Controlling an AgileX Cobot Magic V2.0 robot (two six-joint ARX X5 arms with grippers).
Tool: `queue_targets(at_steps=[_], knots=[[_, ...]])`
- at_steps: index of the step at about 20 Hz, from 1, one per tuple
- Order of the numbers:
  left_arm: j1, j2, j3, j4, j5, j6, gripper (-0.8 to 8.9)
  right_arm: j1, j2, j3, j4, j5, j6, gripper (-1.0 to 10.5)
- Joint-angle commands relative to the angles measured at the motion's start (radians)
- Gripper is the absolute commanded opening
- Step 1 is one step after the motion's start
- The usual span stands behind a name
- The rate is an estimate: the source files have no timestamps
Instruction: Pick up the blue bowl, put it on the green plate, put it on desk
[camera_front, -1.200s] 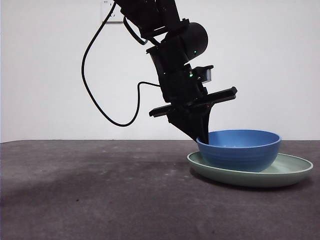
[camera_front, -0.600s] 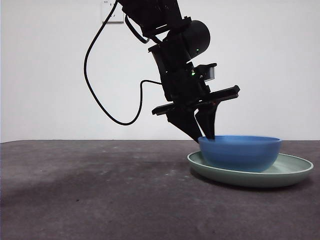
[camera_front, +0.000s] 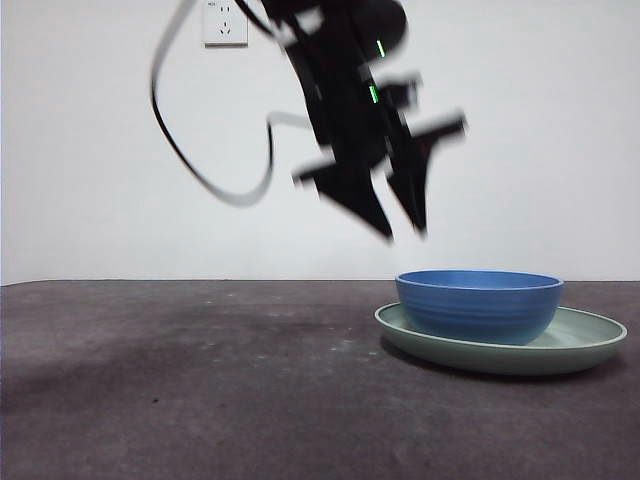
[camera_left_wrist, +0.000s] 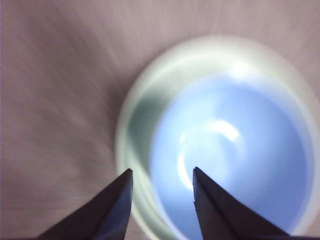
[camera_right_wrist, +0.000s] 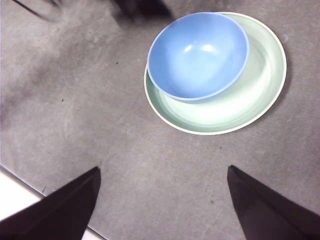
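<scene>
The blue bowl (camera_front: 479, 304) sits upright in the green plate (camera_front: 590, 345) on the desk (camera_front: 200, 390), at the right of the front view. My left gripper (camera_front: 403, 235) hangs open and empty above the bowl's left rim, clear of it and blurred by motion. In the left wrist view its jaws (camera_left_wrist: 162, 172) stand apart over the bowl (camera_left_wrist: 235, 160) and the plate's rim (camera_left_wrist: 131, 130). My right gripper (camera_right_wrist: 162, 172) is open and empty, high above the desk, with the bowl (camera_right_wrist: 198, 54) and plate (camera_right_wrist: 250, 95) beyond it.
A white wall with a power socket (camera_front: 224, 22) stands behind the desk. A black cable (camera_front: 190, 160) loops down from the left arm. A pale desk edge (camera_right_wrist: 20, 205) shows in the right wrist view.
My left gripper has let go of the bowl's left rim and risen quickly. The bowl has settled in the plate.
</scene>
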Motion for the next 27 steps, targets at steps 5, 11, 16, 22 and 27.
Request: queue_targets(at_steps=[5,11,16,22,27], knots=[[0.069,-0.247,0.031,-0.056,0.008,-0.040,2.24,0.003,0.003,0.018,0.005,0.002,0.010,4.1],[0.147,-0.484,-0.145,-0.096,0.023,-0.021,2.23,0.003,0.003,0.018,0.005,0.002,0.010,4.1],[0.179,-0.738,-0.492,-0.018,0.111,0.006,2.23,0.003,0.003,0.018,0.005,0.002,0.010,4.1],[0.179,-1.024,-0.861,0.135,0.261,0.006,2.22,0.003,0.003,0.018,0.003,0.002,0.010,4.1],[0.175,-1.160,-1.025,0.145,0.374,0.007,2.21,0.003,0.003,0.018,0.002,0.002,0.010,4.1]])
